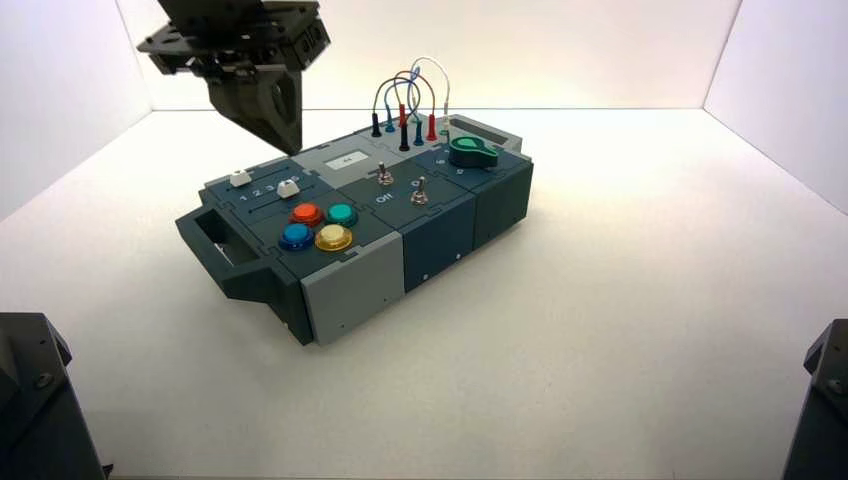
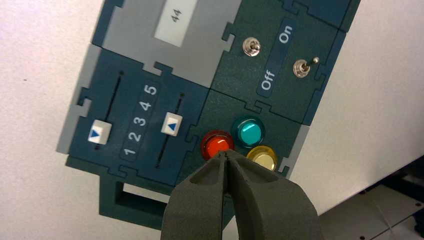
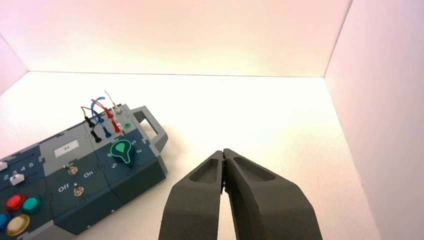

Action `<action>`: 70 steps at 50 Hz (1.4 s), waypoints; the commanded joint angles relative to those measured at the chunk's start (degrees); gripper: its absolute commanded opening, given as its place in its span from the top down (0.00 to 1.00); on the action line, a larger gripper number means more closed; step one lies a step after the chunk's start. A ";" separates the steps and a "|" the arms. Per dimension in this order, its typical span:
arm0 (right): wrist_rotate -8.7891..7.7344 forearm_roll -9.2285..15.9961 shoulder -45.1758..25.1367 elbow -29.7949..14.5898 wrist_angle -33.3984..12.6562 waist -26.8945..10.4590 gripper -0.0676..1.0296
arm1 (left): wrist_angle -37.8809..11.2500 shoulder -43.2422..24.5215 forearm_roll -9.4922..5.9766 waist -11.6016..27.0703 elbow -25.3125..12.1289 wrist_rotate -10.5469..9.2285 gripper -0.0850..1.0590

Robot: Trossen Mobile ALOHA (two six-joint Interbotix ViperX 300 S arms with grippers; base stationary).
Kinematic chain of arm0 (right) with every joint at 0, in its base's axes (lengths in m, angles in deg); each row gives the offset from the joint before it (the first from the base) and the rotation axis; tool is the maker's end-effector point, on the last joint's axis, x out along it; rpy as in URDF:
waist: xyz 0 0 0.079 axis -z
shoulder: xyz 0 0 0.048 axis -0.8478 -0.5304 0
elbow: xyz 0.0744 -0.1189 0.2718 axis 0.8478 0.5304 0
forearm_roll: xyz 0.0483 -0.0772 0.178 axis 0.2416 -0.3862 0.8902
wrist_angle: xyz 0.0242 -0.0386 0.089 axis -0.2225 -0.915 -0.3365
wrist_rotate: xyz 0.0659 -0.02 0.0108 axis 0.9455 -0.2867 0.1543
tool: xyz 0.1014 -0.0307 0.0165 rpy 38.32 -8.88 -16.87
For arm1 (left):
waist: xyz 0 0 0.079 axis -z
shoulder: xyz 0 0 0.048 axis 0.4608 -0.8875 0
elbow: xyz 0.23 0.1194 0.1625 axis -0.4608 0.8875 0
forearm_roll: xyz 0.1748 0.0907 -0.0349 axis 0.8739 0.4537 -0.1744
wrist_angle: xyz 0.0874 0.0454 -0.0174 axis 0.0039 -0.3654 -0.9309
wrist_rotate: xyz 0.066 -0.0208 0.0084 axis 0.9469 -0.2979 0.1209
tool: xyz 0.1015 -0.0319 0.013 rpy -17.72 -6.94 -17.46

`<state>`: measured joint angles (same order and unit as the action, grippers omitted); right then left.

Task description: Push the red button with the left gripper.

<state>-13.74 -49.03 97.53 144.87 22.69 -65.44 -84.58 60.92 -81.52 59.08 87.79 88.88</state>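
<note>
Open air lies between the left claw (image 1: pixel 283 140) and the red button (image 1: pixel 307 213); green button (image 1: pixel 342 213) and sliders (image 1: pixel 288 188) crowd it closely.

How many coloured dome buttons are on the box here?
4, in a cluster at the box's near-left end: red button rear left, green button rear right, blue button front left, yellow button front right. None look hidden.

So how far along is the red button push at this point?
Approach looks done: the left gripper, shut, hangs high above the box, its tip lined up near the red button in the left wrist view. Descent and press remain. The right gripper waits shut, off to the side.
</note>
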 commanded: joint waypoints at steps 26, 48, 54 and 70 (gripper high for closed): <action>0.35 0.09 -1.05 -1.05 0.35 -0.09 0.96 | 1.49 -8.79 0.62 1.05 -3.25 2.20 0.95; 0.35 0.09 -1.05 -1.05 0.35 0.00 0.96 | 1.49 -10.99 0.88 1.05 -3.34 2.90 0.95; 0.35 0.09 -0.97 -1.14 0.35 0.00 0.96 | 1.49 -11.51 0.88 1.05 -3.34 2.99 0.95; 0.35 0.18 -0.53 -1.05 0.35 0.00 0.96 | 1.49 -13.10 0.88 1.05 -3.08 3.34 0.95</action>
<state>-13.74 -49.03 97.53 144.87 22.69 -65.35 -83.17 47.91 -80.73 59.96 85.15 91.87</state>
